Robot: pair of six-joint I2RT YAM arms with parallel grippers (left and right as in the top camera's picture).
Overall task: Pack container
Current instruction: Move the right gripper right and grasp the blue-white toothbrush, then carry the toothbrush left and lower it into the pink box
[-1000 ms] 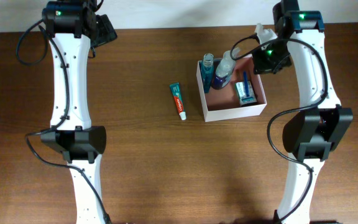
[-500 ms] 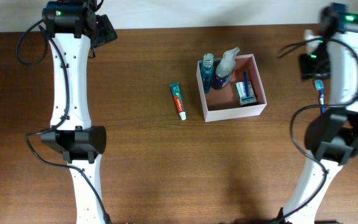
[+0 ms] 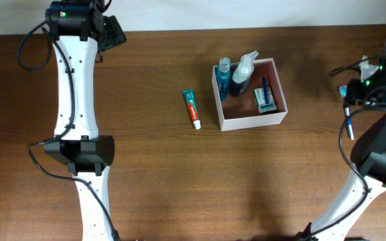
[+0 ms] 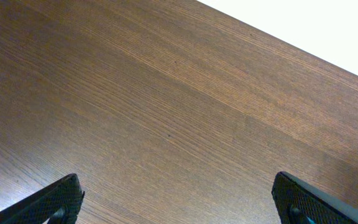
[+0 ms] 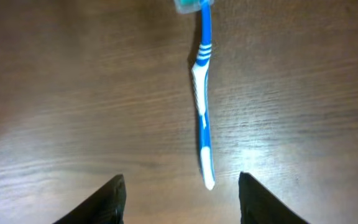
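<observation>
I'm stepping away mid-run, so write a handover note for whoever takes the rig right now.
Left claw: open, empty, near the table's far edge.
Right claw: open, empty, above the blue toothbrush, right of the container.
Done: blue bottle, spray bottle, green-and-white packet are in the container.
Left: toothbrush, plus toothpaste tube lying left of the container, not yet packed.

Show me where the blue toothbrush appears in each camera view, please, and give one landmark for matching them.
Overhead: the toothbrush lies on the table near the right edge, beside the right arm and outside the container.
Left wrist: not in it; only bare wood and the open left gripper.
Right wrist: centre, lengthwise, ahead of the open right gripper.
Shared landmark: the dark wood table.
</observation>
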